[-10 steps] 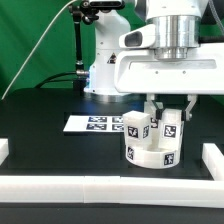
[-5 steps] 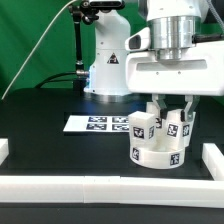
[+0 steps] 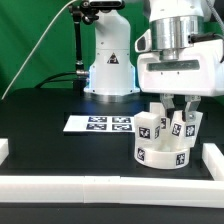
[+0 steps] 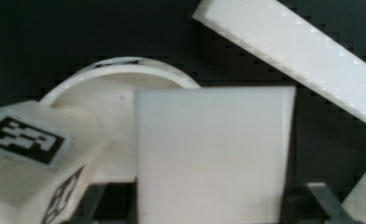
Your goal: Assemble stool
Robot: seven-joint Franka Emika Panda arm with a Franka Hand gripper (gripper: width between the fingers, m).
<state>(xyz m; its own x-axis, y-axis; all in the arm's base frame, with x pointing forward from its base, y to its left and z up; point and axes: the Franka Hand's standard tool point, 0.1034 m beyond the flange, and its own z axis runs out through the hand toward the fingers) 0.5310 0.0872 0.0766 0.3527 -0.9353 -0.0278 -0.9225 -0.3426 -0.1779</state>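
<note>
The round white stool seat [image 3: 163, 154] lies on the black table near the exterior view's right. White tagged legs stand upright on it, one toward the exterior view's left [image 3: 150, 127] and one under my hand [image 3: 184, 128]. My gripper [image 3: 177, 113] comes down from above, its fingers on either side of that leg and shut on it. In the wrist view the gripper [image 4: 206, 208] holds the plain white leg [image 4: 212, 140], with the other tagged leg [image 4: 29, 150] beside it and the seat [image 4: 118, 80] beneath.
The marker board [image 3: 98, 123] lies flat to the exterior view's left of the stool. White border rails run along the front [image 3: 100, 188], the exterior view's right [image 3: 213, 160] and left [image 3: 3, 150]. A rail also shows in the wrist view [image 4: 295, 50]. The robot base [image 3: 108, 65] stands behind.
My gripper has moved toward the exterior view's right, and the seat with its legs has slid the same way with it, closer to the right rail.
</note>
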